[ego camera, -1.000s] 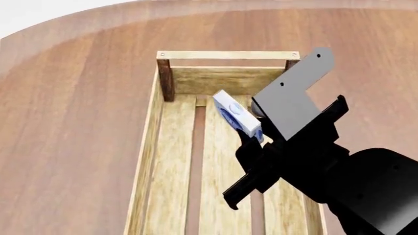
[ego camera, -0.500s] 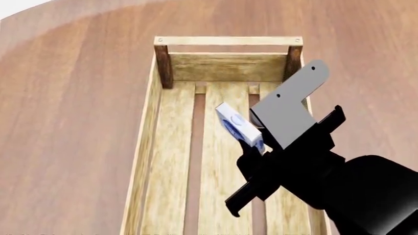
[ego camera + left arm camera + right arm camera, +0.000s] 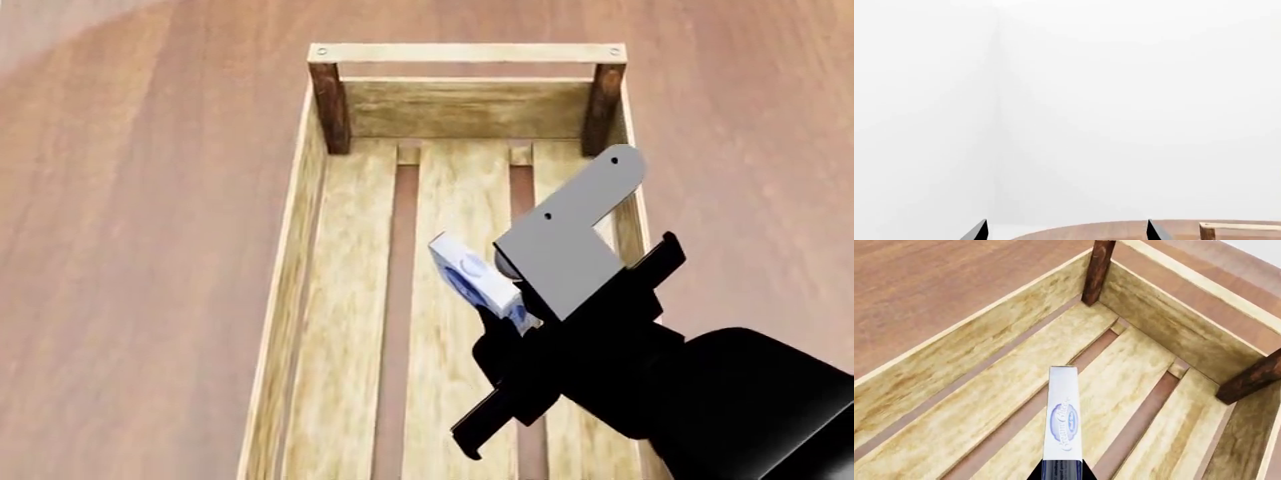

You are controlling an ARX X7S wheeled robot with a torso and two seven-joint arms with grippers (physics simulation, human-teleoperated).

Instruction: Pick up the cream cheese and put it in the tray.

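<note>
The right claw (image 3: 514,318) is clamped on the cream cheese (image 3: 470,273), holding the box on edge above the middle floor plank of the tray (image 3: 302,270), nearer the tray's far end wall than its near end, so the carry looks done and the placing step is in hand. The next move likely calls for lowering the box to the planks, clear of the gaps, then parting the jaws. The left claw (image 3: 1064,231) shows two spread tips holding nothing.
</note>
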